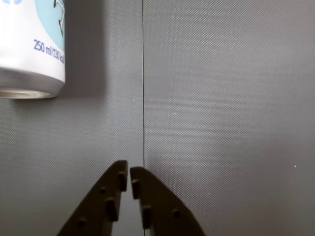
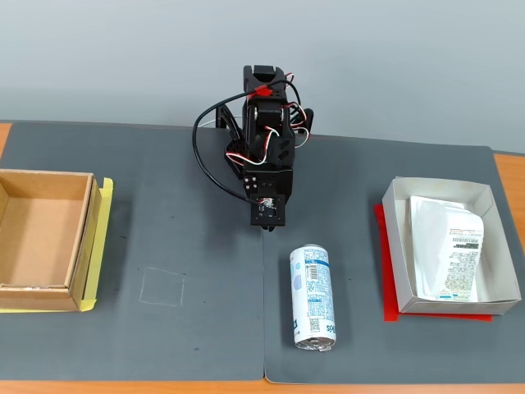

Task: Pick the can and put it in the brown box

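Can (image 2: 313, 298) first: your target lies on its side on the dark grey mat (image 2: 180, 246), nearest the front edge in the fixed view, its long axis running front to back with one silver end toward the camera. In the wrist view you see only a corner of it at the upper left (image 1: 34, 54), white and light blue with "250 ml" printed near the rim. Just beyond the can in the fixed view, your gripper (image 2: 268, 224) hangs over the mat, a little to the left of the can's far end and not touching it. The wrist view shows the two black fingers (image 1: 129, 177) nearly together, only a thin slit between their tips, with nothing held. At the left edge of the fixed view sits the brown box (image 2: 82, 238), empty, well apart from the can. At the right sits a white box (image 2: 396, 246) holding a flat printed pouch (image 2: 447, 254).
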`<action>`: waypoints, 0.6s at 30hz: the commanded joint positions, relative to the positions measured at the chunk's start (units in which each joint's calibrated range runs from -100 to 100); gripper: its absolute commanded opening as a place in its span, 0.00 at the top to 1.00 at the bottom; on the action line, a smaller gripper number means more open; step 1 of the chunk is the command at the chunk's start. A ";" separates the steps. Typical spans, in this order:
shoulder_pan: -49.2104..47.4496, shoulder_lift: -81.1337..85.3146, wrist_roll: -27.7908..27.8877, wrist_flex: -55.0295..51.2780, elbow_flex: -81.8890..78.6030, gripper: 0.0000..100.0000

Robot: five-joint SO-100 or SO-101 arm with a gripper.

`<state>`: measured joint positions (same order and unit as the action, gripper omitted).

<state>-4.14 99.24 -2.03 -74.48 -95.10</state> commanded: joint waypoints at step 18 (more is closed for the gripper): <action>-0.17 0.17 0.20 0.24 3.07 0.99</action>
<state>-4.21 99.24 -2.03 -74.48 -95.10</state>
